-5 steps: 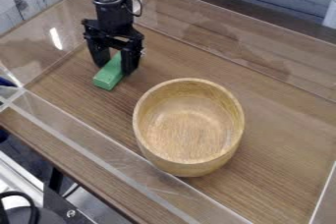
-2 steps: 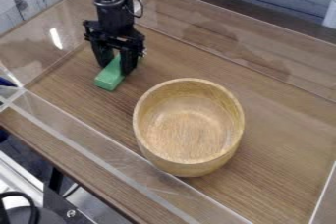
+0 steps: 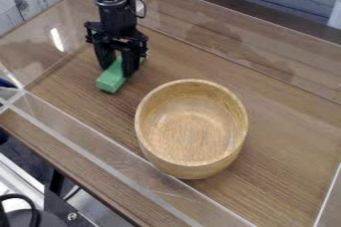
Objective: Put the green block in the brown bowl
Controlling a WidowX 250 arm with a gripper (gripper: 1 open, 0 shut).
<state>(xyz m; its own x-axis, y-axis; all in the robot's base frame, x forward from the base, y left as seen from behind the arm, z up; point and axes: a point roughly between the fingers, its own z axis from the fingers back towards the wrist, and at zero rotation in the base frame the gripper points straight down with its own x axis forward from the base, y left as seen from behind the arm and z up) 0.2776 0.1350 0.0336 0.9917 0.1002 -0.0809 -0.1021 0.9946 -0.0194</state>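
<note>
The green block [image 3: 111, 78] lies flat on the wooden table at the left, its far end between the fingers of my black gripper [image 3: 118, 64]. The gripper points straight down over that end, one finger on each side of the block, low near the table. The jaws stand close about the block, and I cannot make out whether they touch it. The brown bowl [image 3: 193, 161] stands upright and empty to the right and nearer the front, about a hand's width from the block.
A clear plastic wall [image 3: 80, 131] runs along the front and left edges of the table. Bare wood table [image 3: 253, 62] stretches behind and to the right of the bowl. A grey plank wall stands at the back left.
The jaws have narrowed around the block's far end. The arm, the block and the bowl stay where they were.
</note>
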